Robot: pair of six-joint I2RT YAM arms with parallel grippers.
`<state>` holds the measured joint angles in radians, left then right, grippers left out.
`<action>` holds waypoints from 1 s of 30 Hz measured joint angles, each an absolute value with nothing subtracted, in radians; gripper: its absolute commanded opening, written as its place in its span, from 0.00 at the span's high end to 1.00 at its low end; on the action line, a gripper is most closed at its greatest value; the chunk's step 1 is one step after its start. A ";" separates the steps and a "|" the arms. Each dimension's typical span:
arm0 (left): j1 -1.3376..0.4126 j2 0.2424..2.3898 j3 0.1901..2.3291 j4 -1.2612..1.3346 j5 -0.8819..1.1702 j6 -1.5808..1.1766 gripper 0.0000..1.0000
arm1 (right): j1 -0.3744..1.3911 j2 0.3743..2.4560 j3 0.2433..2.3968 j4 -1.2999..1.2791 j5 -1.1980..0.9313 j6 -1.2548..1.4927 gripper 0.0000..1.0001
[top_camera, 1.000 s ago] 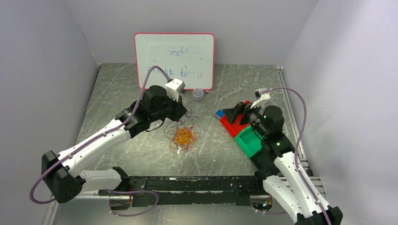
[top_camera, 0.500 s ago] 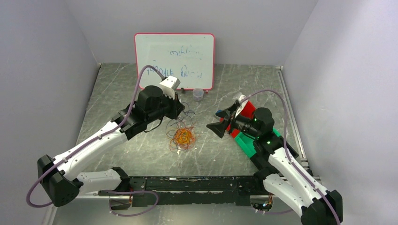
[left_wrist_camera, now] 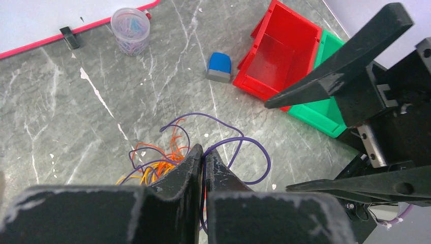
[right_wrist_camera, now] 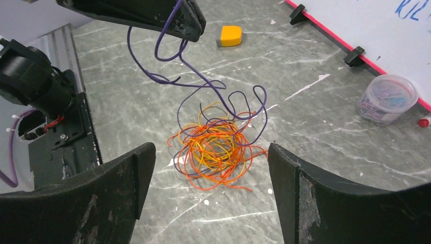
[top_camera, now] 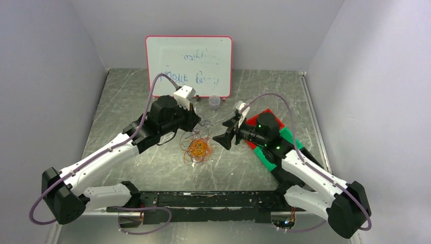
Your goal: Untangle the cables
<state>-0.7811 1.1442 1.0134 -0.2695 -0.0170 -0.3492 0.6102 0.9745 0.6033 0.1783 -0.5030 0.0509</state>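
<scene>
One loopy tangle of orange, yellow and red cables [top_camera: 198, 149] lies in the middle of the table [top_camera: 152, 165]. A purple strand [right_wrist_camera: 167, 76] rises from it to the left pincer [left_wrist_camera: 204, 155], which is pressed together on that strand. The right pincer [top_camera: 222, 132] hovers near the tangle, spread wide, in front of a red bin [left_wrist_camera: 277, 56].
</scene>
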 measured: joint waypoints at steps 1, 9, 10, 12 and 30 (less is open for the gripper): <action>-0.781 1.144 1.011 -0.265 -0.014 -0.349 0.93 | 0.615 0.991 0.606 0.187 -0.496 0.047 0.16; -0.781 1.142 0.974 -0.247 0.003 -0.379 0.93 | 0.650 1.094 0.636 0.241 -0.448 0.020 0.25; -0.781 1.140 0.969 -0.241 0.005 -0.384 0.93 | 0.651 1.108 0.643 0.252 -0.443 0.016 0.26; -0.781 1.138 0.962 -0.234 0.008 -0.391 0.93 | 0.653 1.134 0.652 0.273 -0.436 0.011 0.28; -0.781 1.074 0.920 -0.207 0.010 -0.436 0.93 | 0.663 1.288 0.718 0.355 -0.418 0.009 0.89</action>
